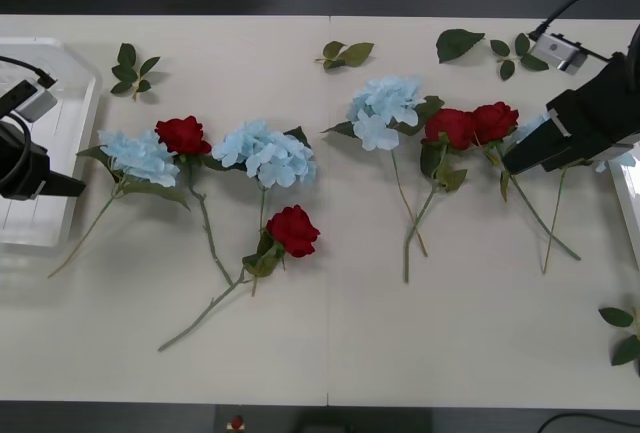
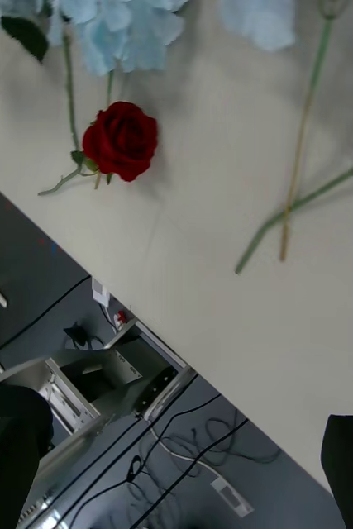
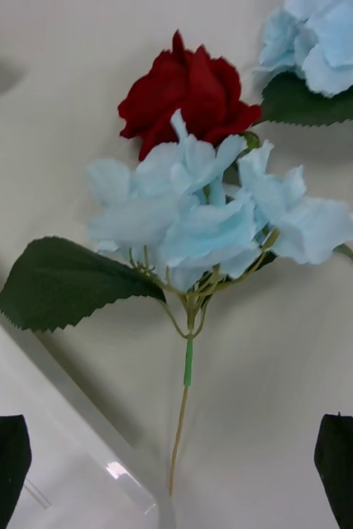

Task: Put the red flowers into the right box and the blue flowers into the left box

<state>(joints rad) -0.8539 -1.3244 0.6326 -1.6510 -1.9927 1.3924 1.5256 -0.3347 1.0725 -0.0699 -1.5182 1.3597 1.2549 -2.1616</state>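
Several red flowers lie on the table: one (image 1: pixel 183 134) at the left, one (image 1: pixel 294 229) in the middle, a pair (image 1: pixel 472 124) at the right. Blue flowers (image 1: pixel 138 156) (image 1: pixel 268 153) (image 1: pixel 385 108) lie among them. The left box (image 1: pixel 55 228) stands at the far left and the right box (image 1: pixel 628 198) at the far right edge. My left gripper (image 1: pixel 68 187) hovers open over the left box's inner rim, facing a blue flower (image 3: pixel 209 215) with a red flower (image 3: pixel 188 87) behind it. Just right of the red pair, my right gripper (image 1: pixel 512 161) stands open; its view takes in the middle red flower (image 2: pixel 122 140).
Loose green leaf sprigs (image 1: pixel 133 69) (image 1: pixel 345 53) (image 1: pixel 460 44) (image 1: pixel 622 331) lie along the back of the table and at the front right. A further blue flower (image 1: pixel 620 161) is partly hidden behind the right arm. The table's front strip is bare.
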